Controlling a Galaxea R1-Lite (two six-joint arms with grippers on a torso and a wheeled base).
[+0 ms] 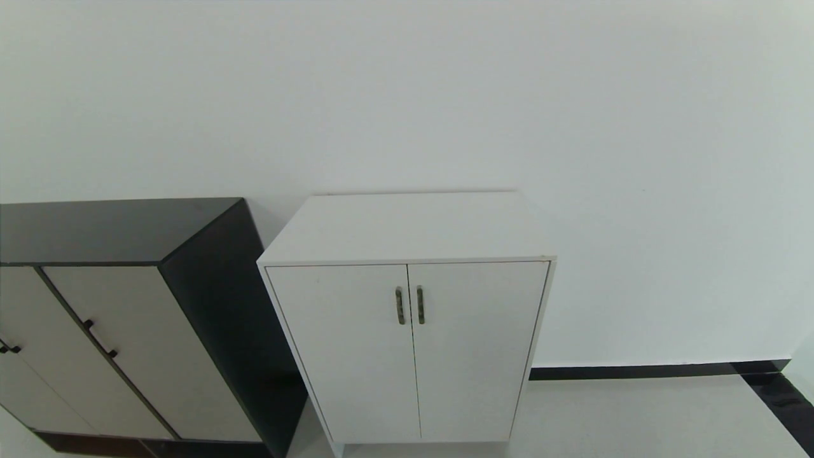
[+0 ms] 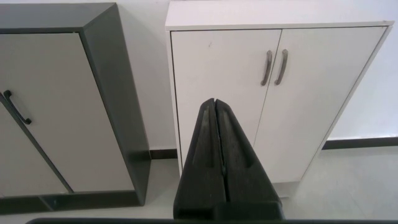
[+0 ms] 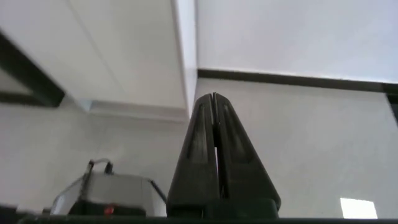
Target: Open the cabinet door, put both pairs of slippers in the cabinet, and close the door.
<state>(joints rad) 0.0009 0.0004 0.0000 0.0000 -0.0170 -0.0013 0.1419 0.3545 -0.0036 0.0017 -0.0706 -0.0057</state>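
Facing the shut white cabinet against the wall. Probably swings light but rigid; best grabbed at a slim handle near the seam. Got left tool and right tool pinched closed, empty.

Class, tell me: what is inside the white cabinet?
The white cabinet has both doors shut, handles side by side at the middle. Its inside is hidden behind them.

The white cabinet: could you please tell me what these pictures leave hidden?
Inside of the white cabinet: hidden by its shut doors, head view.
Its base: partly cut off by the head view's lower edge.
Its lower front: covered by the left gripper, left wrist view.
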